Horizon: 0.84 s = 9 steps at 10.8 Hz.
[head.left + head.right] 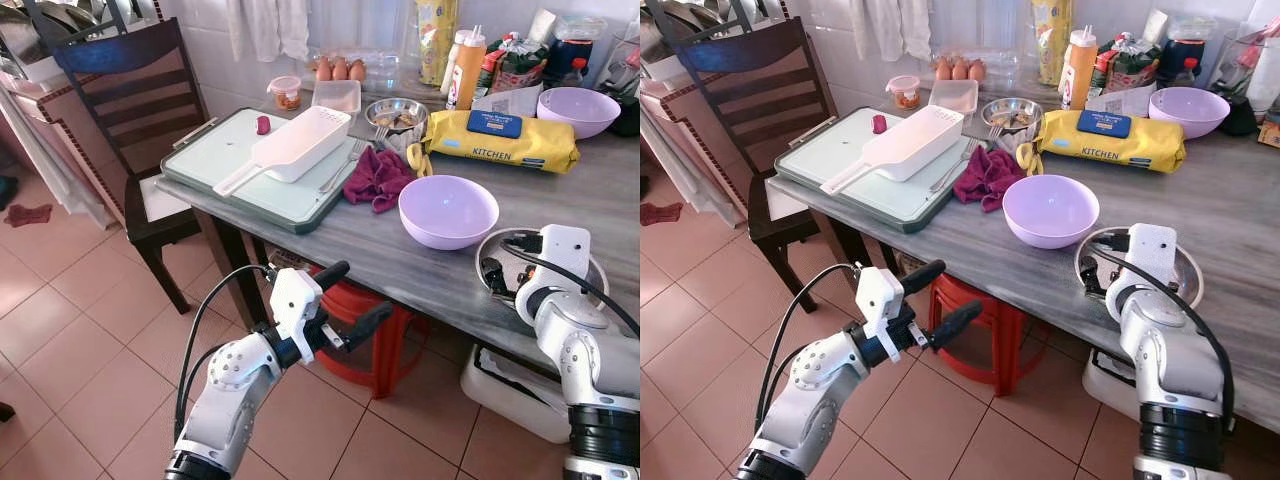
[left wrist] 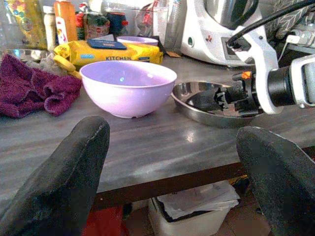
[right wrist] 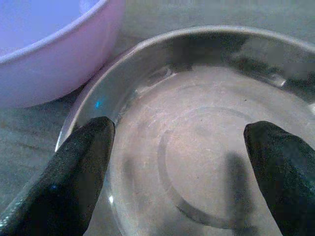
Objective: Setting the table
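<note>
Grey table (image 1: 600, 190) holds steel plate (image 3: 197, 147) beneath right hand (image 3: 177, 172).

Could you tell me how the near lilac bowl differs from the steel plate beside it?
The near lilac bowl is deep, matte plastic-looking; the steel plate is shallow and reflective. The right gripper hangs open over the plate; nothing is over the bowl. Both are round, upright, and sit on the grey table.

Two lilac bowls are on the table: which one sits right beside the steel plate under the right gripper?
The near lilac bowl, close to the table's front edge beside the steel plate. The other bowl stands at the back, behind the yellow wipes pack.
</note>
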{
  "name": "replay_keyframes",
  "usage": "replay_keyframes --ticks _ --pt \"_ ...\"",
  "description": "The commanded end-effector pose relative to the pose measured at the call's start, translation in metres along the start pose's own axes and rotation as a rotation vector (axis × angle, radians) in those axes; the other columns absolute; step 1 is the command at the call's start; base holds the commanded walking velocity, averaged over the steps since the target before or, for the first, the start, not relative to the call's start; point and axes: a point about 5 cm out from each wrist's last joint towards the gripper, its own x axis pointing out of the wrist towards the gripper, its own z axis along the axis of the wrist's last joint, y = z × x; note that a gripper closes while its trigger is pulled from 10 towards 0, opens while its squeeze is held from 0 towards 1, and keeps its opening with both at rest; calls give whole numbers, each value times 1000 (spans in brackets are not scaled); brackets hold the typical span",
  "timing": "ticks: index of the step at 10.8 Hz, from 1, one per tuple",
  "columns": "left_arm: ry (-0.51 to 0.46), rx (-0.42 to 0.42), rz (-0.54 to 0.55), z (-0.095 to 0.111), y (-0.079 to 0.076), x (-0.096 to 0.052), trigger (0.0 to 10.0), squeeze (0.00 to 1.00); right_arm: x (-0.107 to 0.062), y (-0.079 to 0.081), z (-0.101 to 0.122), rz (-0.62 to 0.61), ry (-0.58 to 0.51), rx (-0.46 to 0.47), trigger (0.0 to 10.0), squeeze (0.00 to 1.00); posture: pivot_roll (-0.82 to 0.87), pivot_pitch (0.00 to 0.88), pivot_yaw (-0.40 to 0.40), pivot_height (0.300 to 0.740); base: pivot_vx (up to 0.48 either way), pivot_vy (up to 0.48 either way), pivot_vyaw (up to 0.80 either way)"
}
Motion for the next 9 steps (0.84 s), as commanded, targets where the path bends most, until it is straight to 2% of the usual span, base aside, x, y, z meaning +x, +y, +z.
replay_keyframes --ticks 1,2,3,5,6,7,9 --pt "15 15 -2 0 1 0 10000 0 -9 0 13 -20 -99 -12 10000 804 -200 55 71 740 0 0 0" --pt "14 17 0 0 1 0 10000 0 -16 2 19 -15 -151 -20 10000 635 -200 54 71 740 0 0 0" --pt "11 19 6 1 2 -1 10000 0 -28 3 31 -32 -270 -44 10000 0 -203 53 72 740 0 0 0" --pt "-7 49 87 4 10 -3 10000 0 -41 7 43 -36 -413 -73 10000 0 -209 55 80 740 0 0 0" --pt "-19 107 256 9 28 -8 10000 0 -49 12 46 -34 -487 -71 10000 0 -209 57 88 740 0 0 0" --pt "-22 155 410 13 43 -15 10000 0 -50 16 41 -23 -477 -21 10000 0 -207 57 89 740 0 0 0" --pt "-25 215 622 18 62 -29 10000 0 -50 35 27 41 -461 -3 10000 0 -193 56 90 740 0 0 0"
